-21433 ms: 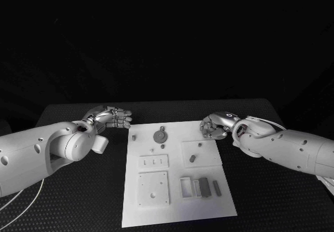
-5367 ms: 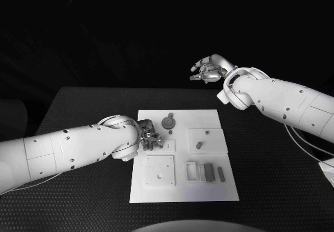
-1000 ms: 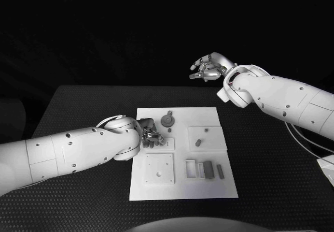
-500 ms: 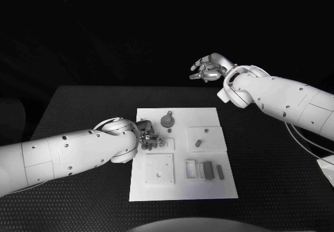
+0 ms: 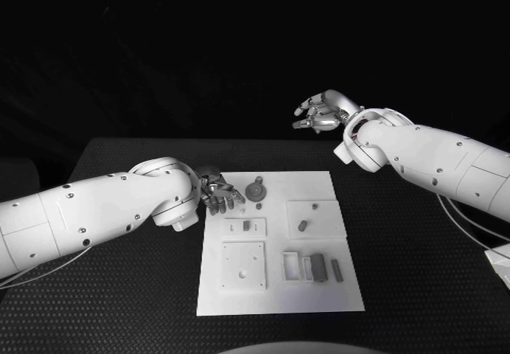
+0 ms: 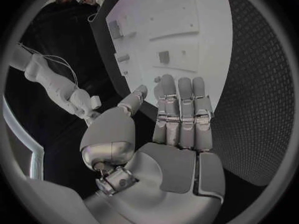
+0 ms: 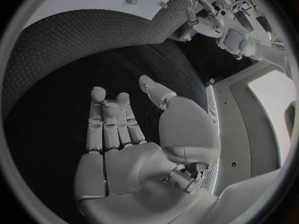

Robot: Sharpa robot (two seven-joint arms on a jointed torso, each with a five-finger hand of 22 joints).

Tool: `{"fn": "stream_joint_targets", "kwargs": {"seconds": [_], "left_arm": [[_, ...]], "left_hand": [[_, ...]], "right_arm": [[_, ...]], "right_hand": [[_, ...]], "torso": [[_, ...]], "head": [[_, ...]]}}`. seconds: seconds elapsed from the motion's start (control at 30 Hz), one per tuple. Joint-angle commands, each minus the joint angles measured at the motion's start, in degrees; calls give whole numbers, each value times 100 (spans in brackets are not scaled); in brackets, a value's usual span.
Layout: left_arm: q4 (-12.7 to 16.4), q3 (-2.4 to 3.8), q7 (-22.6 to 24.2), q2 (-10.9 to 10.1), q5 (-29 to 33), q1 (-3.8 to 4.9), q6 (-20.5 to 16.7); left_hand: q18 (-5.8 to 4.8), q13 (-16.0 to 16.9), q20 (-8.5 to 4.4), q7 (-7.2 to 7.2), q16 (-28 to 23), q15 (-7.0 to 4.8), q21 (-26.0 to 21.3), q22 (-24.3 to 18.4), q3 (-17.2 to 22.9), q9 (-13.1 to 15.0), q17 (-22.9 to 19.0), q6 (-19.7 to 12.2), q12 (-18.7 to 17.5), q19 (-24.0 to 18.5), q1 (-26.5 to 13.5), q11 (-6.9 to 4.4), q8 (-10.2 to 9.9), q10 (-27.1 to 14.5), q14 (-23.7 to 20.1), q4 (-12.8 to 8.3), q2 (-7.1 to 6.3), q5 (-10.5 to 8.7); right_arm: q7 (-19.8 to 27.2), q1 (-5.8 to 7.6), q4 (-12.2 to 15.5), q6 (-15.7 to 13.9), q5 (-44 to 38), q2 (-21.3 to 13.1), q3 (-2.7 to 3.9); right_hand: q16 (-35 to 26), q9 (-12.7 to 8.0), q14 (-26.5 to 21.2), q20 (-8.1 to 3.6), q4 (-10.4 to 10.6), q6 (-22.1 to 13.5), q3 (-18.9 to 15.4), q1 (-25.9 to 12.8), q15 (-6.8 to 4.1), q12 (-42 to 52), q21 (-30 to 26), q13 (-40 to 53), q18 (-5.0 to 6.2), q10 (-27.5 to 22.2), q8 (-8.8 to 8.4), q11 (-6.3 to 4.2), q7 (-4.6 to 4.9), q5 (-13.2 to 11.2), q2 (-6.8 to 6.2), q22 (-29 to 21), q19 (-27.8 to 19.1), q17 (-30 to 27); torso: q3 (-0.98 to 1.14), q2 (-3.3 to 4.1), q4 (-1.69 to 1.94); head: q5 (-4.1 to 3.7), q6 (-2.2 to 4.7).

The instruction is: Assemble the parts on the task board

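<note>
Your left hand [image 5: 218, 195] is empty with fingers spread, at the left edge of the task board [image 5: 278, 295]. Your right hand [image 5: 322, 110] hangs empty, fingers apart, beyond the tabletop [image 5: 127, 158]. Grey parts [image 5: 319, 267] lie on the board.

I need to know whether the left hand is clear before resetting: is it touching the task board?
Apart. In the left wrist view the left hand is open and flat, with its fingertips held above the task board.
</note>
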Motion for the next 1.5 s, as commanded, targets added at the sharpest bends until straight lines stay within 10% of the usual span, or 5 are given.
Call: {"fn": "stream_joint_targets", "kwargs": {"seconds": [0.03,0.1,0.73,1.0,1.5], "left_arm": [[-195,21,137,-4,522,88,253],[-380,33,153,-3,534,151,268],[-2179,8,264,760,-267,233,761],[-2534,-118,254,988,-502,177,1035],[-2804,-175,330,1168,-525,29,1172]], "left_hand": [[5,-9,-4,27,37,-21,7,5,1,6,-12,-5,25,10,-24,5,-26,-8,-16,45,-29,-33],[-68,-82,125,379,-164,132,-209,-61,51,-201,-123,-826,-166,-353,59,267,-488,-437,-436,-28,-76,-131],[-12,-10,169,367,-15,156,-304,-61,-2,-277,-235,-782,-23,-291,59,258,-478,-501,-472,108,-182,-136],[-10,-1,168,366,16,156,-330,-59,-6,-292,-269,-784,4,-283,7,257,-477,-523,-491,209,-216,-154],[-12,4,173,371,38,161,-360,-55,-10,-305,-300,-796,20,-294,-25,262,-480,-553,-519,287,-191,-159]], "right_arm": [[25,-3,-5,72,-38,-2,3],[23,-3,-4,74,-38,-7,3],[19,-4,-15,81,-38,4,2],[20,-6,-11,85,-38,21,2],[22,-7,-6,88,-38,31,2]], "right_hand": [[21,-9,-29,2,-4,-11,-26,-56,10,34,-16,-6,87,-55,27,-1,44,-2,4,103,-37,-7],[21,-10,-29,2,-1,-12,-28,-61,10,35,-16,-7,87,-55,27,0,45,-2,1,103,-37,-7],[23,-12,-29,2,4,-16,-27,-62,10,39,-15,-12,87,-55,27,0,45,-2,-3,104,-37,-9],[24,-14,-30,1,4,-17,-27,-61,10,41,-14,-14,87,-56,27,0,45,-2,-4,104,-37,-10],[26,-16,-30,1,7,-20,-26,-60,11,44,-14,-18,87,-57,27,1,46,-2,-5,103,-37,-12]], "torso": [[-4,9,-2],[1,8,-4],[-8,10,-5],[0,10,-10],[-1,6,-2]], "head": [[8,52],[15,91],[104,190],[101,170],[75,131]]}}
